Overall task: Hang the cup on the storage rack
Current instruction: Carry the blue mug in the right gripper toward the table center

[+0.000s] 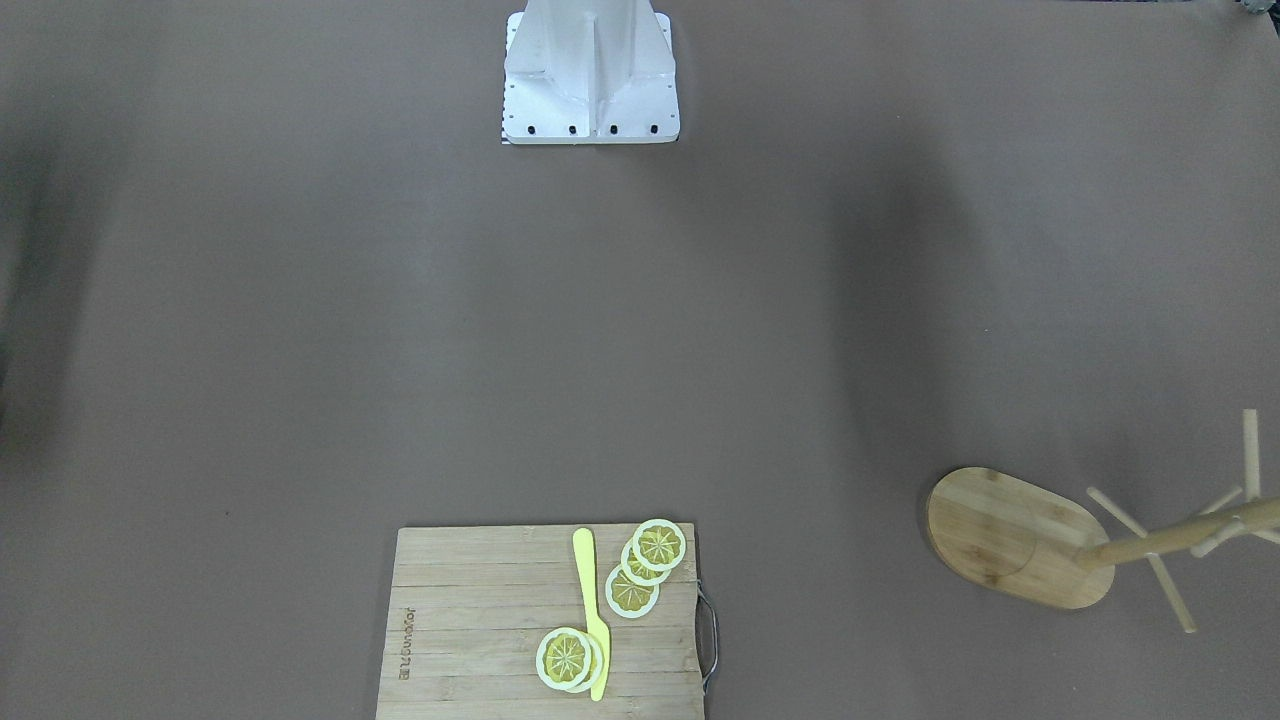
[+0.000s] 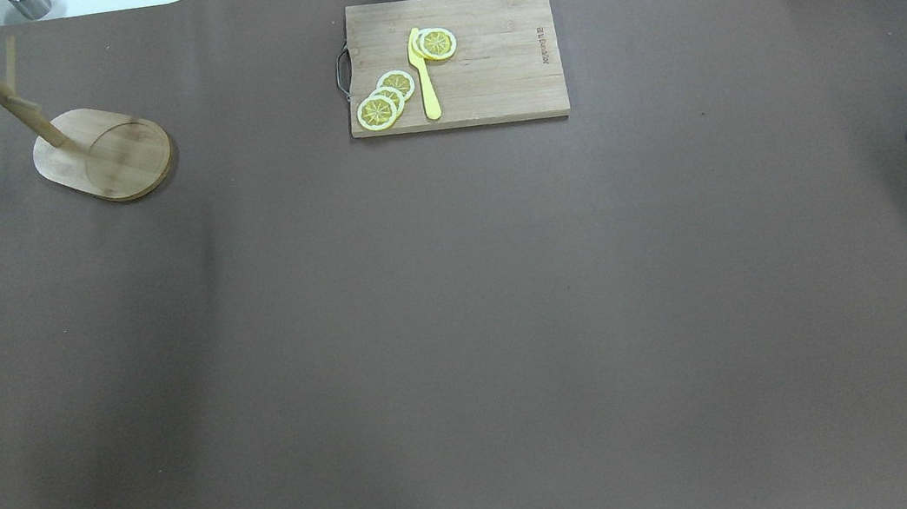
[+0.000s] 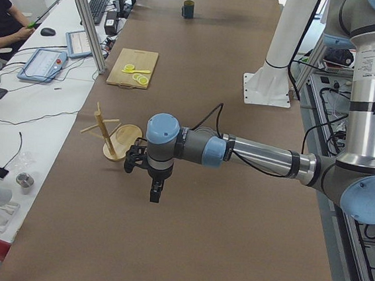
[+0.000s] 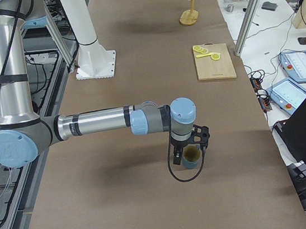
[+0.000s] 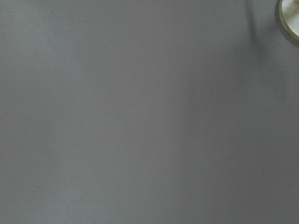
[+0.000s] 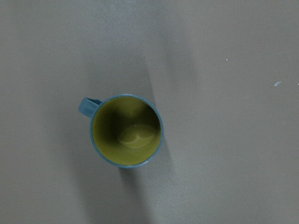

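Approach step: my right pincer (image 4: 179, 157) hangs near the dark blue-grey handled mug (image 6: 126, 130), opening untellable; next I lower and grasp.

My left gripper (image 3: 155, 196) hangs pointing down over the brown table (image 3: 231, 238); I cannot tell how its jaws stand. The storage rack (image 3: 129, 133) stands upright near it, at ten o'clock. From the rack, the cutting board (image 3: 145, 60) lies at twelve o'clock, and the cup (image 3: 188, 9) sits far beyond, at one o'clock.
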Motion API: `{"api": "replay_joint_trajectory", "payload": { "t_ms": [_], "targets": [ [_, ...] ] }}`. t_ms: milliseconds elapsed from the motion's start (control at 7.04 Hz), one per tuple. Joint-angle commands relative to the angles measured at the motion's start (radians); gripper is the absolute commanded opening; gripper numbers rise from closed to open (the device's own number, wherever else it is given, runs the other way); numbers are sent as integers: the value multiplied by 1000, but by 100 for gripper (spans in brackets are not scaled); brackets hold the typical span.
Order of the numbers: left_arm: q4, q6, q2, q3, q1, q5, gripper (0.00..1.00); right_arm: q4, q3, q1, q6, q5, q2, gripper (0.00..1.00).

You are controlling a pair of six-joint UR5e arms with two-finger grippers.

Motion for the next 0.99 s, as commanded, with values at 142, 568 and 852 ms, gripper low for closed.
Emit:
{"api": "replay_joint_trajectory", "payload": {
  "t_ms": [142, 568, 852],
  "targets": [
    [-1, 2, 0, 1, 0, 0, 98, 0, -2, -1, -11, -18, 13, 100],
    [-1, 2, 0, 3, 1, 0, 98, 0, -6, -3, -11, -23, 8, 100],
    [-17, 2, 2, 6, 0, 0, 98, -1, -3, -3, 4, -18, 16, 100]
  ]
}}
